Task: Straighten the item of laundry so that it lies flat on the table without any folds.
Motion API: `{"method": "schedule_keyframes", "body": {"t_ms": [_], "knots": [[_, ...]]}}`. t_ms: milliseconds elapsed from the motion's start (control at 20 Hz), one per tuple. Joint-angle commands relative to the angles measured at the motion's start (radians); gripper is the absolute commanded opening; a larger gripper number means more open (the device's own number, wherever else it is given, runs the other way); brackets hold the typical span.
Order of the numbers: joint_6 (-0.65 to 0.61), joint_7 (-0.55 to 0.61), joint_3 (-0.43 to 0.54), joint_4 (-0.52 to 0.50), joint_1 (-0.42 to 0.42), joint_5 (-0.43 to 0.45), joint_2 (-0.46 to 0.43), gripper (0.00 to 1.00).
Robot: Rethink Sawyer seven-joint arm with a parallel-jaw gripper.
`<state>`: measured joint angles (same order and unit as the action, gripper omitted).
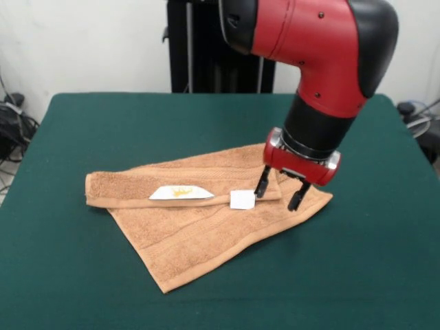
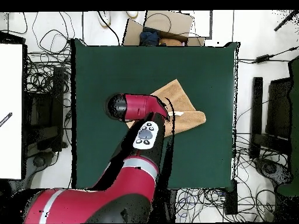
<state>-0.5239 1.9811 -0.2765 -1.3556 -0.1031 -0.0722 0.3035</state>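
Note:
The orange-tan towel [image 1: 206, 220] lies on the dark green table [image 1: 82, 275], near the middle. Its far edge is folded over toward the front as a long band, with two white tags [image 1: 181, 192] showing on it. My gripper [image 1: 280, 194] is open, its two black fingers pointing down just over the towel's right end, beside the smaller tag. In the overhead view the arm covers part of the towel [image 2: 184, 108] and hides the gripper.
The robot's black pedestal [image 1: 206, 48] stands behind the table's far edge. Cables and equipment [image 2: 44, 99] lie on the floor around the table. A cardboard box [image 2: 157, 29] sits beyond one table edge.

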Motion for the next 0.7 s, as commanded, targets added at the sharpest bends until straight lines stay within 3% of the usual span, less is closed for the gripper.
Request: {"method": "schedule_keyframes", "body": {"t_ms": [50,450,700], "knots": [[-0.087,0.305,-0.028,-0.077,-0.038,-0.063,-0.040,1.00],[-0.064,0.307,-0.055,-0.104,-0.065,-0.099,-0.065,1.00],[-0.103,0.300,-0.090,-0.065,-0.066,-0.114,-0.085,1.00]]}}
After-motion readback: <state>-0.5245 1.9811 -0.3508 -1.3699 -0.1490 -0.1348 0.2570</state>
